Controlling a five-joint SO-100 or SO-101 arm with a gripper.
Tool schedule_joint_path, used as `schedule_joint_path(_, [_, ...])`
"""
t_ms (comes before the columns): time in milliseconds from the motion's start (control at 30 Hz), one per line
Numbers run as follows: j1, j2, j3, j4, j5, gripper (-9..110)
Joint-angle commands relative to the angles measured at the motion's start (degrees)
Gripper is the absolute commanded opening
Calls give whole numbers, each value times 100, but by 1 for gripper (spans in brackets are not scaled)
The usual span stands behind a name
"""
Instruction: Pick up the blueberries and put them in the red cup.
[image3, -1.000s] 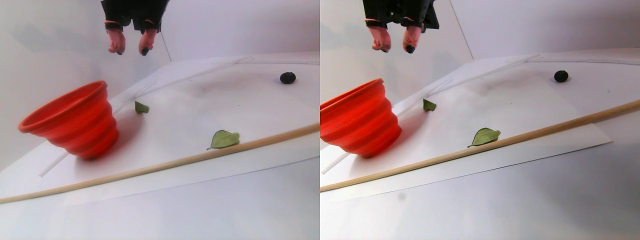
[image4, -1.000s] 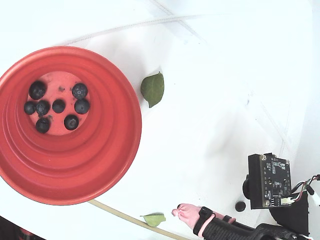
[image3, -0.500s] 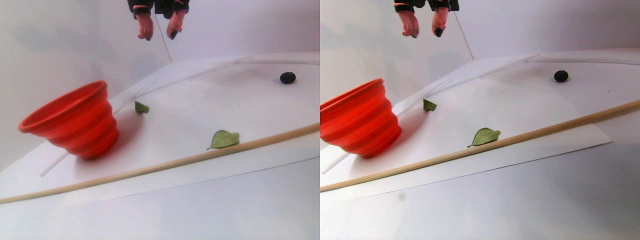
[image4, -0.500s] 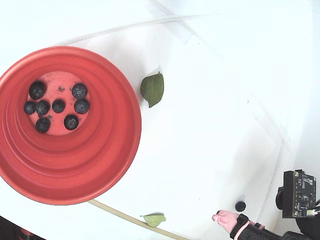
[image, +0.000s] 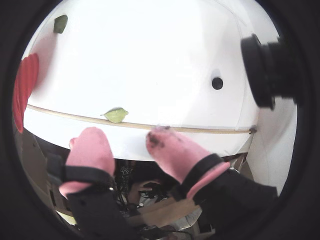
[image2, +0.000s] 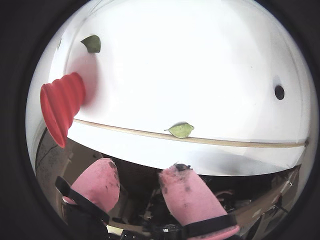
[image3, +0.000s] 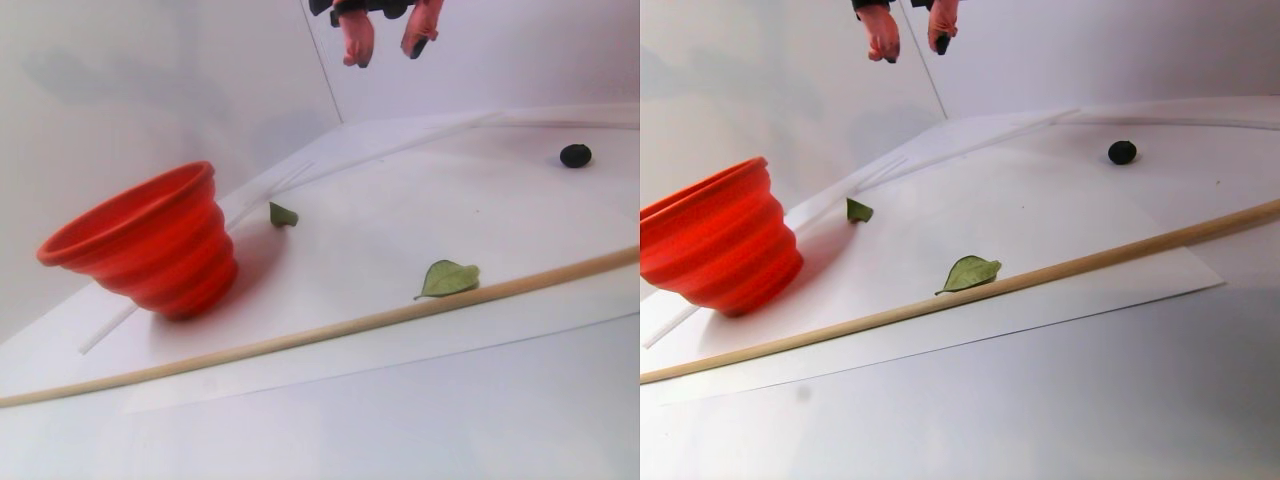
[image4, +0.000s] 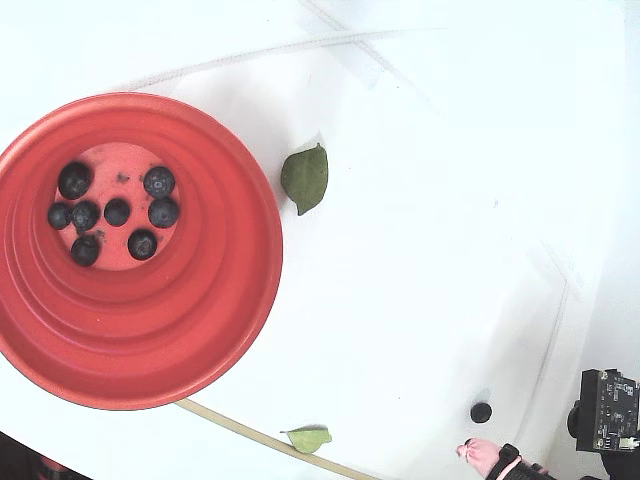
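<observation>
My pink-sleeved fingers (image: 125, 142) are spread apart and hold nothing, raised above the white desk (image4: 420, 200). 8 small dark blueberries (image4: 117, 212) lie inside the large red-orange ribbed plastic cup (image4: 200, 330); 1 more berry (image4: 481, 412) sits alone near my fingers.

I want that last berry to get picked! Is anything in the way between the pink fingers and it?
Nothing visible. The lone blueberry lies on bare white sheet, and the open fingers hang close by with nothing between.
</observation>
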Motion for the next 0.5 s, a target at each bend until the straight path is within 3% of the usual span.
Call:
schedule_joint_path(0, [272, 562, -352, 88, -158, 16])
schedule_joint_path(467, [1037, 791, -334, 114, -589, 16])
